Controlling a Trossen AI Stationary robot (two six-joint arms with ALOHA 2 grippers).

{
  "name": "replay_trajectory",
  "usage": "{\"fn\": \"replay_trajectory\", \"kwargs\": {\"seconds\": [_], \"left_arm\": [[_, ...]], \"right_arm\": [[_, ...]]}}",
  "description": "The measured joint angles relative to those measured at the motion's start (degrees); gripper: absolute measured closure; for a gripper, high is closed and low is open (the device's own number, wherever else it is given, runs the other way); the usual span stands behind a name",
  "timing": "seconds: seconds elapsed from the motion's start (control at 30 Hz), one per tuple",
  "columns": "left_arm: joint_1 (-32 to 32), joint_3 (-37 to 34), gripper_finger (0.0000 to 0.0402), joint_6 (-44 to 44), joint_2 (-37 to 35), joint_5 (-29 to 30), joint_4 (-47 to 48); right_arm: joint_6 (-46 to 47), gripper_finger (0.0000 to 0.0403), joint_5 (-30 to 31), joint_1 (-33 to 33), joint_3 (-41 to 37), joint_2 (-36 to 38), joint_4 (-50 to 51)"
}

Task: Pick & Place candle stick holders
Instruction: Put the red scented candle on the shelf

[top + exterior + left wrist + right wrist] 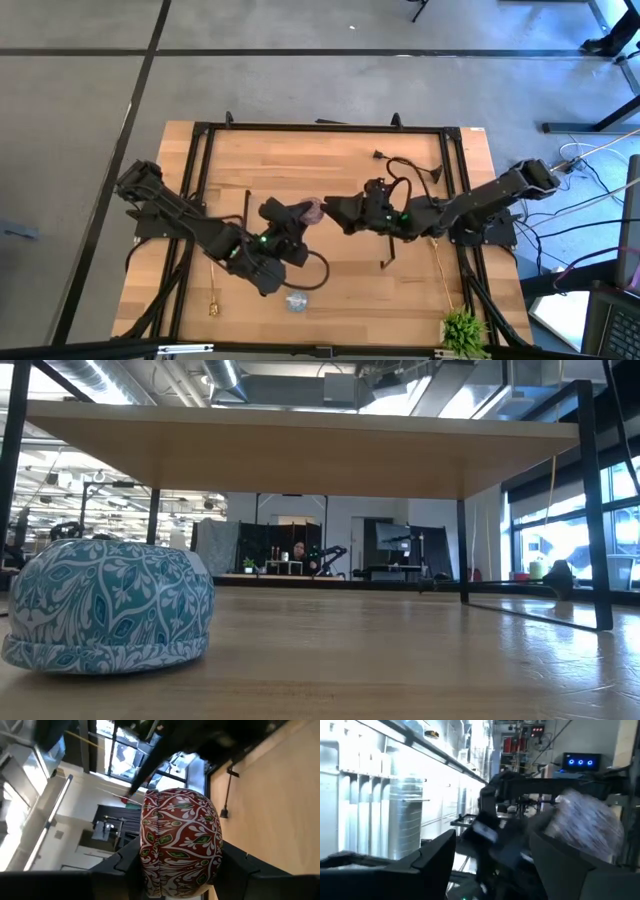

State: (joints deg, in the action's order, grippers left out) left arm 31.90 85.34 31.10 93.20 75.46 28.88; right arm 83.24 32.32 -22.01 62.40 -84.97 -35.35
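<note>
Two dark arms meet over the middle of the wooden table (330,140), a butcher-block top ringed by a black rail frame (205,150). The left gripper (300,218) has its fingers clamped on a squat round candle holder (180,840), red with a white leaf pattern in the left wrist view and pinkish from above, lifted off the wood. The right gripper (333,213) faces it at close range, just beside the held round, with its fingers (435,852) apart and nothing between them. That wrist view is too blurred to tell more.

Near the table's front edge, well apart from both grippers, a pale blue patterned round (297,301) sits upright on the wood; it fills the left of the low view. A slim gold stem (213,298) lies flat to its left, close to the left arm's base rail. A second gold stem (441,268) lies under the right arm's side, pointing toward a small green plant (463,330) at the front right corner. A black stem (389,250) lies just in front of the right arm's forearm. Another black stem lies at the back of the table.
</note>
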Motion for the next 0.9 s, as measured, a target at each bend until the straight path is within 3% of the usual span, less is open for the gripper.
{"fn": "replay_trajectory", "kwargs": {"seconds": [0.3,0.43,0.6,0.9], "left_arm": [[0.0,0.0,0.0232,2.7,1.8,4.8,0.4],[-0.5,0.0,0.0232,2.6,0.9,6.8,1.2],[-0.4,0.0,0.0232,2.2,0.7,6.2,1.1],[-0.4,0.0,0.0232,1.2,0.7,4.5,1.1]], "right_arm": [[2.9,0.0146,-0.9,-1.0,0.0,-0.1,3.8],[3.7,0.0146,-4.5,-1.2,0.0,-0.1,6.1],[8.1,0.0136,-7.4,-1.2,0.0,-0.1,14.2],[7.8,0.0101,-6.2,0.5,0.0,-0.1,11.3]]}}
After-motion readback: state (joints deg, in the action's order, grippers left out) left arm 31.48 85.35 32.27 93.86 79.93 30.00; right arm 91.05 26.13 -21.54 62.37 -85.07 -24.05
